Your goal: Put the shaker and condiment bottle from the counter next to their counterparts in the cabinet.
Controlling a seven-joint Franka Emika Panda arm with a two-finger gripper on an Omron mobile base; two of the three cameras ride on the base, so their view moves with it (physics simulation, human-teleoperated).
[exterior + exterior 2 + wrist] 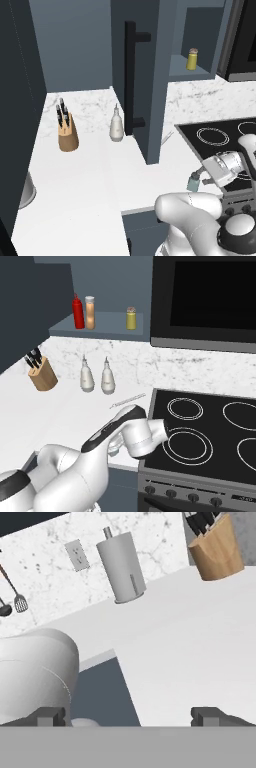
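Gripper: hanging low at the counter's front edge, jaws pinching the shaker (left base view showing this; right base view hiding it behind the arm).
Hand view: finger tips sitting wide apart; knife block at 1 o'clock, paper towel roll at 12.
Cabinet: door standing open.
Shelf, right base view: yellow jar, red bottle, orange bottle standing at 11 o'clock.
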